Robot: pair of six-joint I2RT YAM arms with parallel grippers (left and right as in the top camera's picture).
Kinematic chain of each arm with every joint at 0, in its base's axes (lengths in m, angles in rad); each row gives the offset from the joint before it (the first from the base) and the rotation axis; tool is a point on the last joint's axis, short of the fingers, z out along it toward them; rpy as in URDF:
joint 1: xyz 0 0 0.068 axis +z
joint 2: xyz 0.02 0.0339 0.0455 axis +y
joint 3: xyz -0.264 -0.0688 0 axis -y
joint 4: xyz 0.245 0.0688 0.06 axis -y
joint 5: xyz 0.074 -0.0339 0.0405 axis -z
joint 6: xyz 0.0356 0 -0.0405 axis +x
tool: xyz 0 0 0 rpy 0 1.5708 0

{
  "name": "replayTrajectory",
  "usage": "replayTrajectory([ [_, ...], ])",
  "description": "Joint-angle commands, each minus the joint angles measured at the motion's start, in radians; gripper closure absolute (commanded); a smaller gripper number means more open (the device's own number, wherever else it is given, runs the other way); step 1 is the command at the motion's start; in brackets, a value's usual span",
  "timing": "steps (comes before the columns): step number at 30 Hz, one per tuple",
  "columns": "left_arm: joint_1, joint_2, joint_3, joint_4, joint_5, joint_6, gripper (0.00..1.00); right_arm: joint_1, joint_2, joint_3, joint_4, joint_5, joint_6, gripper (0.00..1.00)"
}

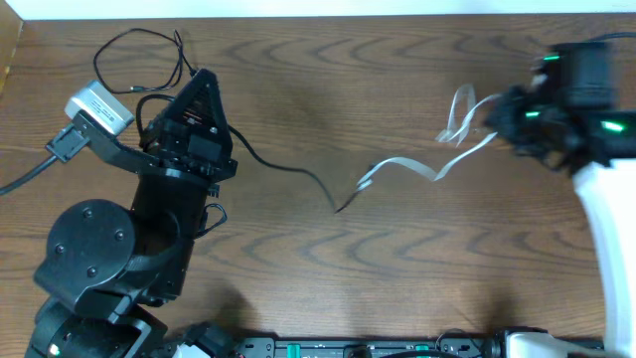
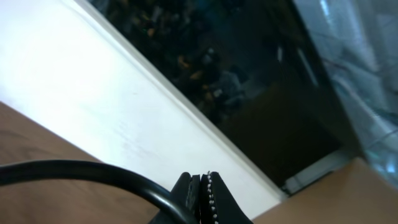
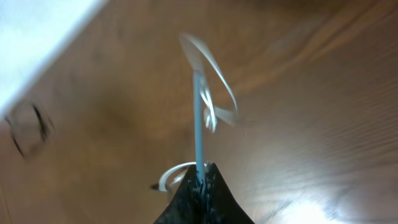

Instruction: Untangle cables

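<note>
A long black cable point(image 1: 288, 169) loops at the far left of the wooden table, and a black cable runs from my left gripper to near the table's middle. My left gripper point(image 1: 204, 78) points toward the far edge, tilted up, with its jaws point(image 2: 202, 183) shut. A black cord point(image 2: 74, 169) crosses in front of its left finger, and nothing shows between the tips. A white cable point(image 1: 417, 167) runs from the middle to my right gripper point(image 1: 500, 121). That gripper point(image 3: 202, 174) is shut on the white cable point(image 3: 198, 118), which hangs slack with loose loops above the table.
The table's far edge meets a white wall point(image 2: 93, 93). My left arm's base point(image 1: 99, 259) fills the front left. A black strip of equipment point(image 1: 358, 348) lies along the front edge. My right arm's white body point(image 1: 611, 239) stands at the right edge.
</note>
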Motion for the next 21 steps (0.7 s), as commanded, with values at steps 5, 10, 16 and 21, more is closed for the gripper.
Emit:
replayTrajectory([
  [5, -0.001, -0.017, 0.008, -0.030, -0.163, 0.061, 0.93, -0.127, -0.062, 0.019, -0.137, 0.368, 0.195, 0.99],
  [10, -0.002, -0.013, 0.008, -0.162, -0.276, 0.055, 0.92, -0.123, -0.034, 0.006, -0.173, 0.338, 0.154, 0.97],
  [16, -0.002, -0.013, 0.008, -0.160, -0.190, 0.046, 0.93, -0.121, -0.010, 0.006, -0.173, 0.114, 0.014, 0.80],
  [21, -0.002, -0.012, 0.008, -0.139, -0.078, -0.051, 0.93, -0.082, -0.010, 0.006, -0.158, -0.163, -0.224, 0.34],
])
